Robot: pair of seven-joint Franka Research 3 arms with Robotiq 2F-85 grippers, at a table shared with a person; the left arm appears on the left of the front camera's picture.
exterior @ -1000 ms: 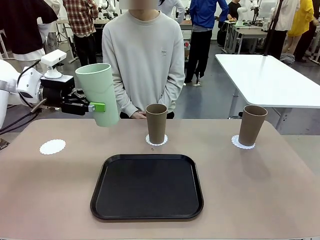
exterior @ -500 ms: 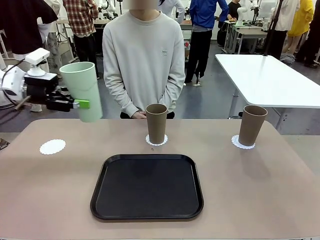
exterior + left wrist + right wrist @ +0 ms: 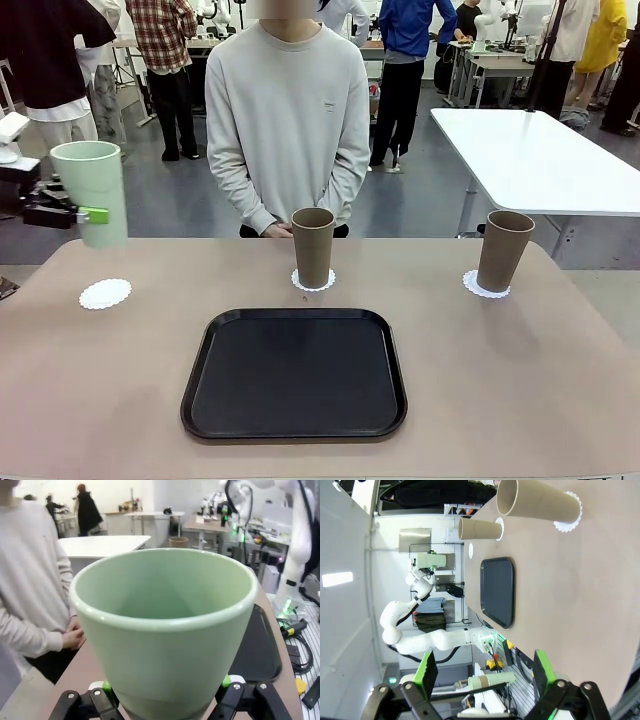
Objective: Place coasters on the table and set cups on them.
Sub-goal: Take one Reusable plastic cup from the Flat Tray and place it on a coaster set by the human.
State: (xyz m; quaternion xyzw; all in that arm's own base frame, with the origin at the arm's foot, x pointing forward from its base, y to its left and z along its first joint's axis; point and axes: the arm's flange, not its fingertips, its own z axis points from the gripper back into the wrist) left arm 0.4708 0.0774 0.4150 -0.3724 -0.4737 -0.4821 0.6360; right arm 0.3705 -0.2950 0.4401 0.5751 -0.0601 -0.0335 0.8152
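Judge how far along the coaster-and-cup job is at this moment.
Done: three coasters laid; two brown cups stand on theirs. In hand: the left gripper holds the green cup above the table's left end. Left: setting it on the bare coaster.

Our left gripper [image 3: 78,214] sits high at our far left, wrist level, fingers pointing sideways toward the middle. Its fingers [image 3: 95,214] are clamped on the lower body of the mint green cup [image 3: 92,192], which stands upright and is lifted off the counter [image 3: 480,400]. From the left wrist view the green pads [image 3: 226,681] press both sides of the cup near its base. Our right gripper [image 3: 484,672] has its fingers [image 3: 426,671] spread wide with nothing between them, wrist rolled sideways. The person's hands [image 3: 277,230] are clasped low in front of their body.
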